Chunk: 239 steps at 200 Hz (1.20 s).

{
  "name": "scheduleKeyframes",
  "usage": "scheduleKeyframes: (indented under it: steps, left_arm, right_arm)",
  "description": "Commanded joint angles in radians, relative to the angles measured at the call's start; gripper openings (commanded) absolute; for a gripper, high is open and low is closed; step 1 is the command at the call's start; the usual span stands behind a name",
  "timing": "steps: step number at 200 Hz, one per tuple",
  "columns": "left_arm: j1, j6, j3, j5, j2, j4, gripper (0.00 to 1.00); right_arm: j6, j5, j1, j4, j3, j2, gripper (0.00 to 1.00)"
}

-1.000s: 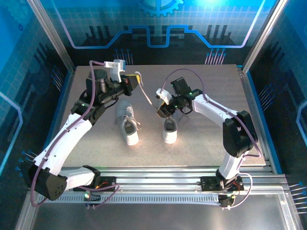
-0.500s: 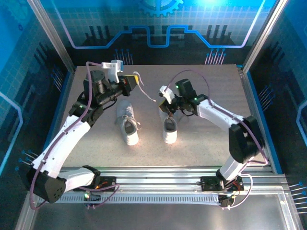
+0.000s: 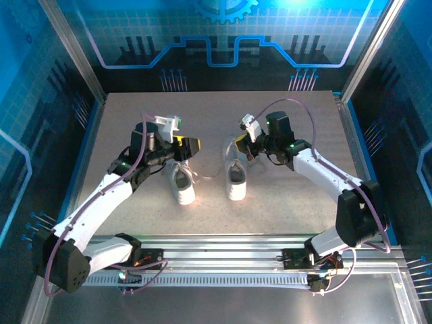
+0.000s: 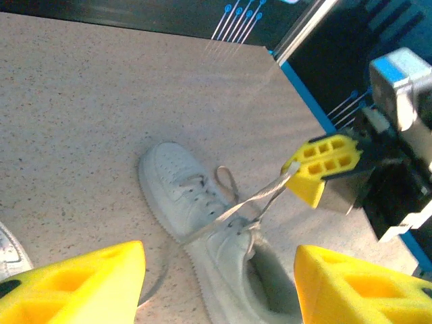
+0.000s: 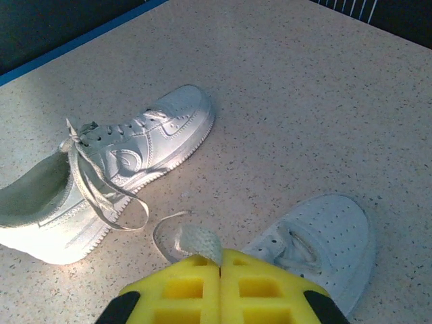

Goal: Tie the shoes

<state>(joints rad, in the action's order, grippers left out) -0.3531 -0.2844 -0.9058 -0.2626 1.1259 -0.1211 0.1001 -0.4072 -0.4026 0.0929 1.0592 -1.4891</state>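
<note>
Left gripper [image 4: 219, 262]: jaws apart, empty. Right gripper [image 5: 221, 260]: pinched closed on thin white lace [image 5: 192, 237] of one small white low-top sneaker [image 5: 320, 236]. Second sneaker [image 5: 121, 158] lies near on speckled grey counter [image 5: 283, 101].

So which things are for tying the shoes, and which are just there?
For the job: white sneaker on the left, white sneaker on the right, its lace pinched in the right hand, open left hand.
Just there: speckled table, blue-lit back wall, metal rail.
</note>
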Motion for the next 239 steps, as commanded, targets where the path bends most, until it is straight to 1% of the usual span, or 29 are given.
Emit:
scheduleKeyframes:
  steps: [1,15,32,42,61,89,118,140,192,200,208,220,233,239]
  left_arm:
    - [0.011,0.175,0.05,-0.087,-0.009,0.138,0.6]
    - [0.011,0.243,0.057,-0.171,0.041,0.202,0.58]
    - [0.007,0.347,0.063,-0.303,0.126,0.288,0.57]
    - [-0.002,0.4,0.065,-0.343,0.175,0.341,0.57]
    - [-0.016,0.459,0.054,-0.357,0.268,0.417,0.57]
    - [-0.034,0.533,0.015,-0.42,0.38,0.486,0.53]
    - [-0.059,0.598,-0.039,-0.449,0.453,0.465,0.5]
    - [-0.073,0.612,-0.072,-0.456,0.487,0.452,0.5]
    - [-0.098,0.634,-0.15,-0.447,0.551,0.426,0.44]
    - [-0.099,0.636,-0.159,-0.449,0.558,0.424,0.41]
    - [-0.102,0.637,-0.166,-0.451,0.564,0.421,0.36]
    - [-0.106,0.643,-0.176,-0.451,0.572,0.409,0.24]
    - [-0.109,0.649,-0.183,-0.455,0.572,0.392,0.08]
    - [-0.11,0.648,-0.183,-0.453,0.571,0.389,0.03]
  right_arm:
    - [-0.009,-0.045,0.008,-0.056,-0.004,-0.01,0.0]
    - [-0.009,-0.051,0.008,-0.053,0.0,-0.011,0.0]
    - [-0.006,-0.062,0.01,-0.045,0.005,-0.016,0.0]
    - [-0.004,-0.066,0.009,-0.039,0.009,-0.018,0.0]
    - [-0.001,-0.072,0.01,-0.025,0.015,-0.022,0.0]
    - [0.007,-0.077,0.012,-0.004,0.021,-0.022,0.0]
    - [0.017,-0.075,0.014,0.02,0.028,-0.022,0.0]
    - [0.019,-0.072,0.014,0.031,0.031,-0.023,0.0]
    - [0.021,-0.077,0.014,0.046,0.034,-0.028,0.0]
    - [0.023,-0.077,0.014,0.05,0.036,-0.028,0.0]
    - [0.024,-0.076,0.014,0.055,0.036,-0.028,0.0]
    - [0.027,-0.076,0.015,0.061,0.039,-0.028,0.0]
    - [0.026,-0.074,0.015,0.063,0.04,-0.026,0.0]
    - [0.025,-0.071,0.016,0.067,0.041,-0.025,0.01]
